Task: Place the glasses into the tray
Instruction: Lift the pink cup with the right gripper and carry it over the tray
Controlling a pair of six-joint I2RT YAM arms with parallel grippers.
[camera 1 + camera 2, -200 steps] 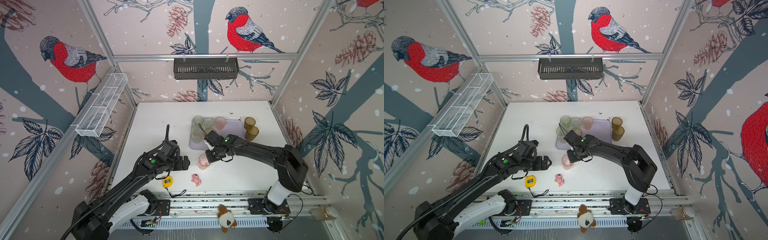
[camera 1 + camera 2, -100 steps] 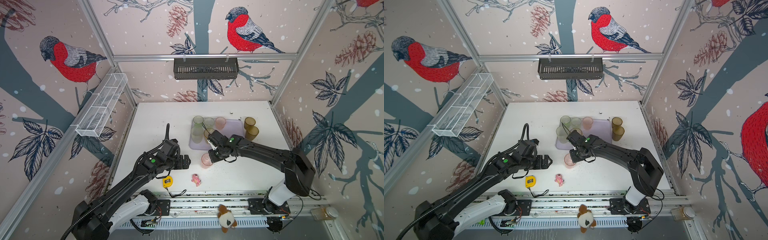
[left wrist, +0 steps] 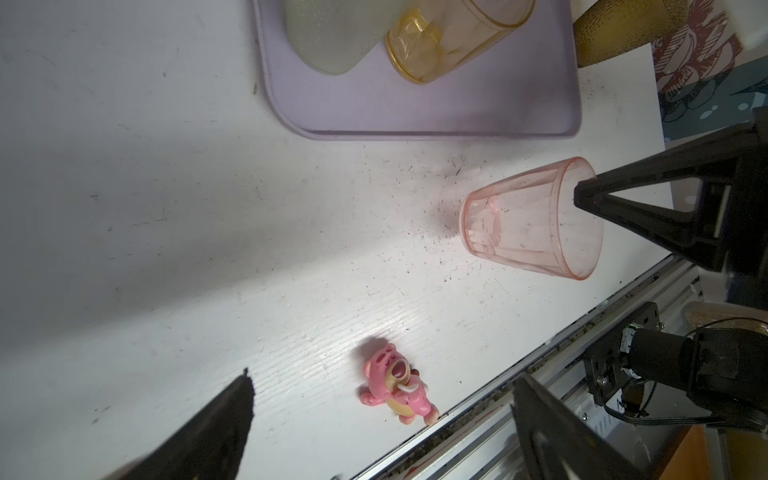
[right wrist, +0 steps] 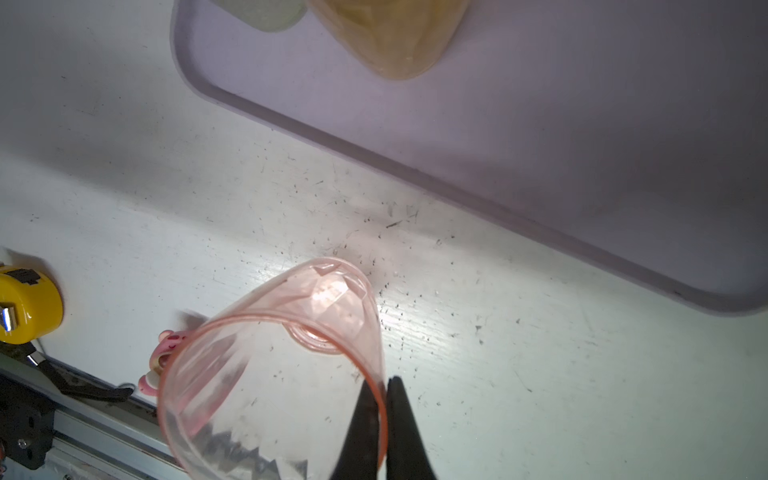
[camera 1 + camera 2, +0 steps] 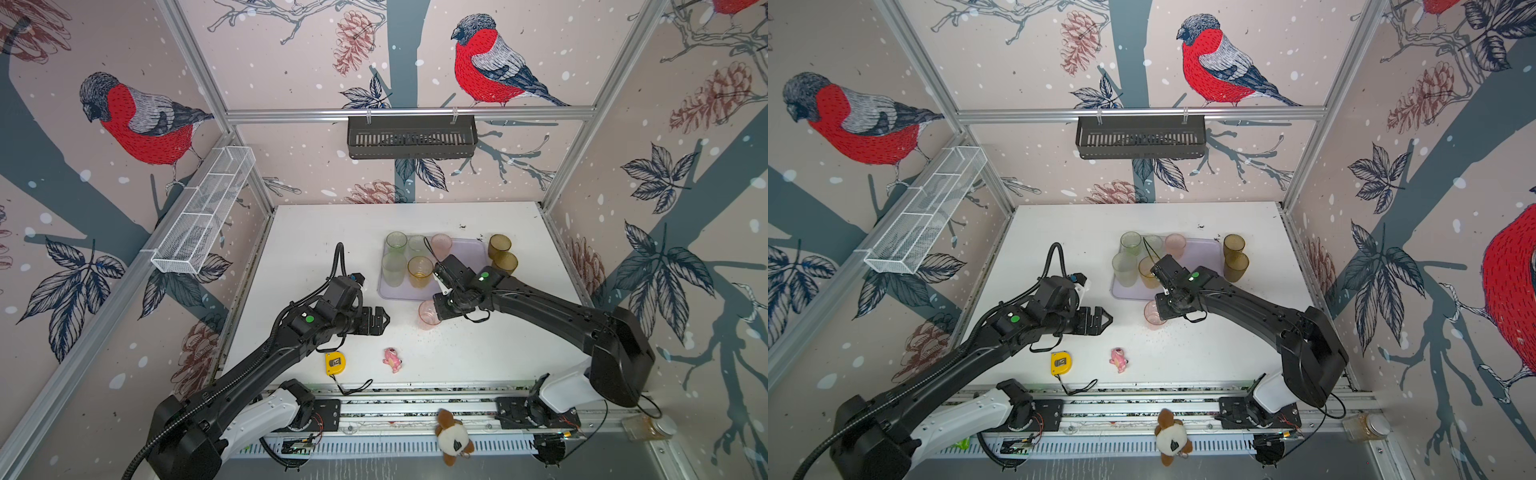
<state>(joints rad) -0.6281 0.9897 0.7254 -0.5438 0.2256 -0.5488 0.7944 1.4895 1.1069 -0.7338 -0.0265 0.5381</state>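
While the left fingers [image 3: 208, 436] hang apart, the right fingers [image 4: 402, 428] clamp a translucent pink plastic tumbler [image 3: 528, 220] beside the lavender plastic tray [image 3: 457, 104].

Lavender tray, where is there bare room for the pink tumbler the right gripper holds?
Free: the tray's right half, between the amber tumbler, the near rim and the brown tumblers outside its right edge. Crowded: its left side and far edge, where five tumblers stand.

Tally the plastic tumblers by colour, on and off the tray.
Pale frosted whitish-green plastic tumblers: 2
Green translucent plastic tumbler: 1
Amber-yellow translucent plastic tumbler: 1
Pink translucent plastic tumblers: 2
Dark brown plastic tumblers: 2
Total: 8
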